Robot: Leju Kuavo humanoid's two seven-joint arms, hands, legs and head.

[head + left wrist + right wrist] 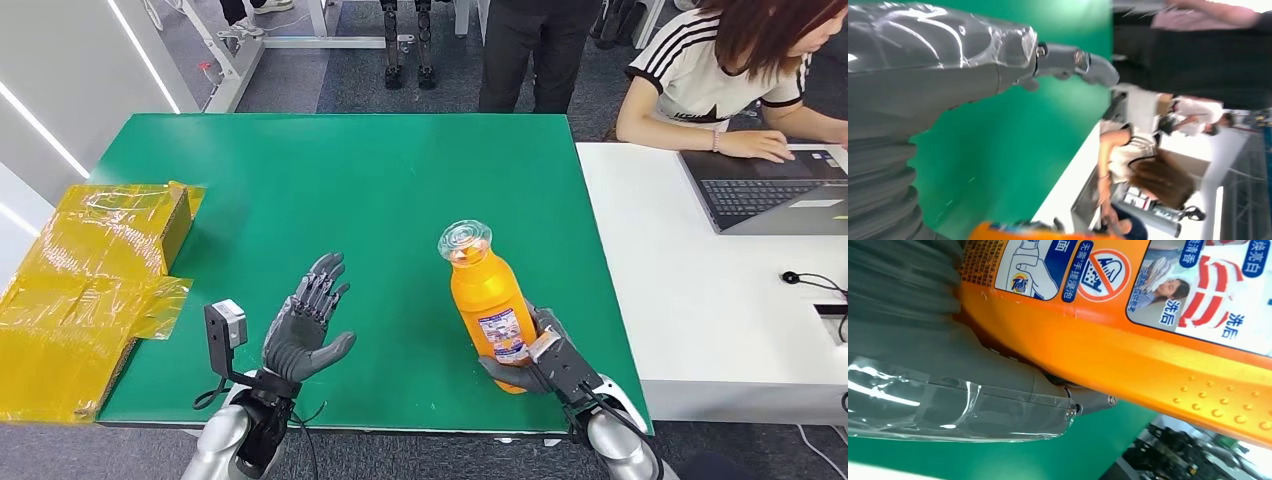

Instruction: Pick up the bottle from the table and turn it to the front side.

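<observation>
An orange detergent bottle (487, 300) with a clear cap is held tilted in the air over the front right of the green table (340, 180), cap leaning away from me. My right hand (545, 362) grips its lower body, fingers wrapped around it near the printed label. Up close in the right wrist view, the bottle (1128, 340) shows its label with blue and red print, and a finger of my right hand presses along it. My left hand (308, 320) hovers open over the table's front left, palm turned away from me, fingers spread, holding nothing. The left wrist view catches the bottle (1013, 231) at its edge and my left hand (948, 50).
A yellow-taped cardboard box (90, 290) lies at the table's left edge. A white desk (700, 300) adjoins on the right, where a seated person (730, 70) works at a laptop (770, 190). Another person (525, 50) stands behind the table.
</observation>
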